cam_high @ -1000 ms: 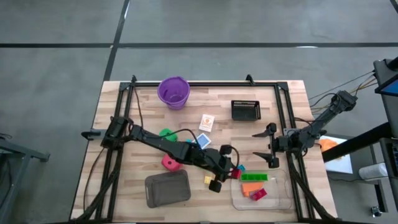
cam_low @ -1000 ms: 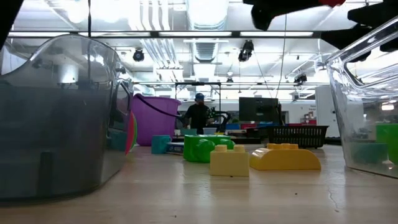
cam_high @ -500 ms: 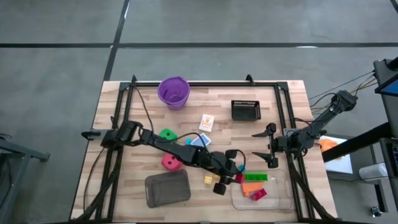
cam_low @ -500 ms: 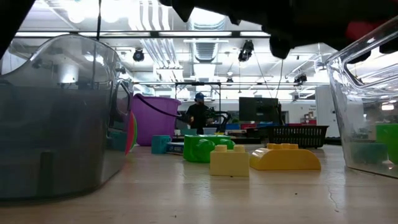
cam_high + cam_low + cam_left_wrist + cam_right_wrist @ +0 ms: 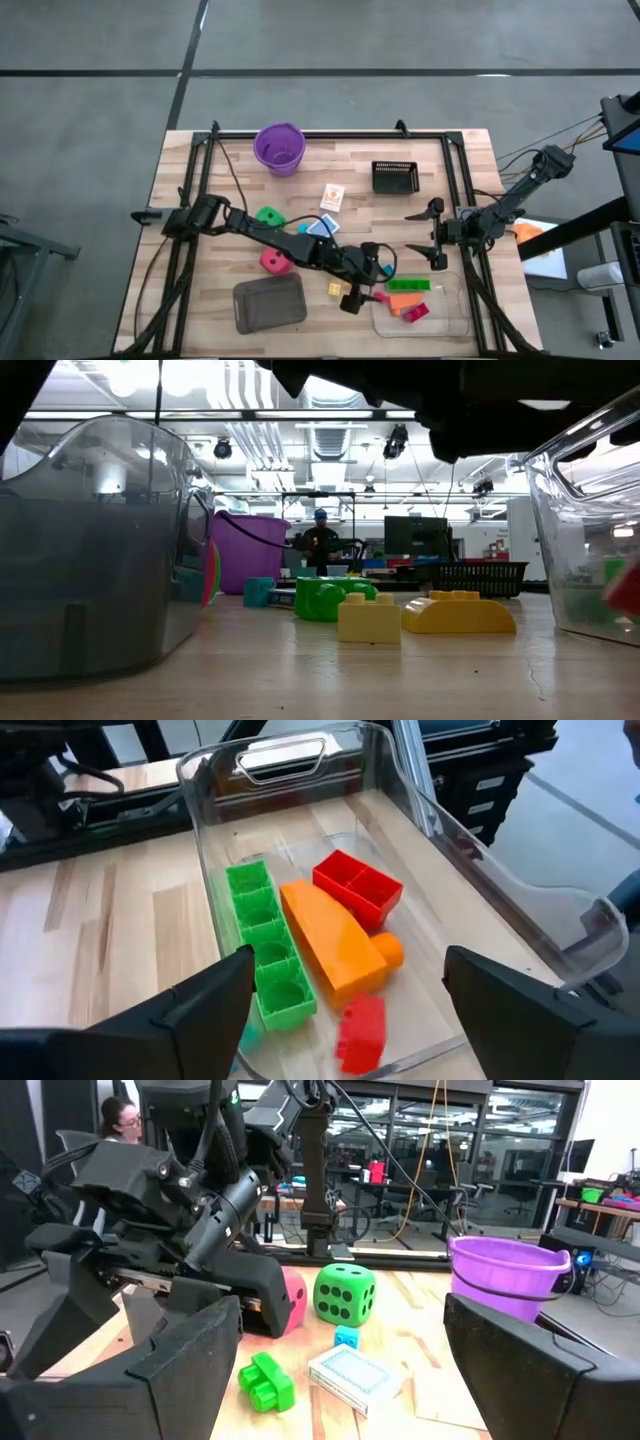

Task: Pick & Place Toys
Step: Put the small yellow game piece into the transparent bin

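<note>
The left gripper [image 5: 340,995] hung over the near end of the clear tray [image 5: 420,795], its two fingers [image 5: 195,1010] spread wide with nothing between them. Directly under the gap, a small red brick [image 5: 360,1032] lay inside the tray, just beyond the fingertips; whether it had settled or was dropping I could not tell. Farther ahead of the fingers sat a long green brick [image 5: 262,945], an orange brick [image 5: 332,938] touching it, and a hollow red brick [image 5: 358,888] beside that.

The right gripper [image 5: 436,236] waited at the tabletop's [image 5: 210,200] far right edge, fingers wide apart and empty.

Outside the tray, a yellow brick [image 5: 369,618] and a rounded yellow brick [image 5: 458,613] rested on the wood behind the left fingers, with the green die [image 5: 345,1293], the red die [image 5: 292,1302] and a card [image 5: 355,1373] farther back.

These bricks looked light, rigid and slick, likely to skid if nudged. I would take the yellow one across its flat side walls, low, fingers square to the faces, not over the studs.
</note>
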`<state>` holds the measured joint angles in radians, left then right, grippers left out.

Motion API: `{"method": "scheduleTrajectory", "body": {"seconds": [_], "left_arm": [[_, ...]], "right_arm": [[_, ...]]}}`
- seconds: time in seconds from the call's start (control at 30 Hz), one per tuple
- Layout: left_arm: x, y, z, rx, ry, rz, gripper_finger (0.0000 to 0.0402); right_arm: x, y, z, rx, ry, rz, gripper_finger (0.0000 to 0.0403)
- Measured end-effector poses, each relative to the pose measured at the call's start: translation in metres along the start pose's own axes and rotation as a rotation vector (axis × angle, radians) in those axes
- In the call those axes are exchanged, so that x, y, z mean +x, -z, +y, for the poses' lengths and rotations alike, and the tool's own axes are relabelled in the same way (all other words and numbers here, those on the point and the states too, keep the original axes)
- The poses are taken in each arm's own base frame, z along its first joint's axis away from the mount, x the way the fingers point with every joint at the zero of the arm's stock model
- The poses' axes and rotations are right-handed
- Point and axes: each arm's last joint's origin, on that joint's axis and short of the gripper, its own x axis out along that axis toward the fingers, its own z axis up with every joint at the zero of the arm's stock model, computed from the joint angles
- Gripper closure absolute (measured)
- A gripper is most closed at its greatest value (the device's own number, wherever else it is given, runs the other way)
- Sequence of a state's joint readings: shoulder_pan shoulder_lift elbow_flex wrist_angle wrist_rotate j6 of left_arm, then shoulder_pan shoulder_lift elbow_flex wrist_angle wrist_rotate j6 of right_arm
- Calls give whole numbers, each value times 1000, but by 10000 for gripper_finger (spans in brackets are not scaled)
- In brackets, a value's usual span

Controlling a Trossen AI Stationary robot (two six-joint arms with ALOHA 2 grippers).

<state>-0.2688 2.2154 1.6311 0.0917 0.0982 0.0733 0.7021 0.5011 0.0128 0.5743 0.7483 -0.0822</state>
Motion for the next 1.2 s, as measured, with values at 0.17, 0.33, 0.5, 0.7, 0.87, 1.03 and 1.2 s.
{"method": "scheduleTrajectory", "body": {"seconds": [0.17,0.33,0.5,0.7,0.87,1.03,1.2], "left_arm": [[-10,-12,-7,60,11,-9,88],[-34,-19,-12,54,7,124,124],[-53,-13,-18,49,-94,318,145],[-57,7,-18,43,-215,481,146],[-50,30,-16,11,-212,452,146],[-46,43,-11,-43,-219,411,146],[-44,43,-9,-50,-228,369,146]], "right_arm": [[0,1,0,-1,0,4,57],[1,3,1,-5,-1,18,57],[2,4,2,0,-2,28,57],[2,4,2,8,-2,28,57],[2,4,2,9,-2,27,57],[2,3,2,10,-2,26,57],[2,3,2,11,-2,26,57]]}}
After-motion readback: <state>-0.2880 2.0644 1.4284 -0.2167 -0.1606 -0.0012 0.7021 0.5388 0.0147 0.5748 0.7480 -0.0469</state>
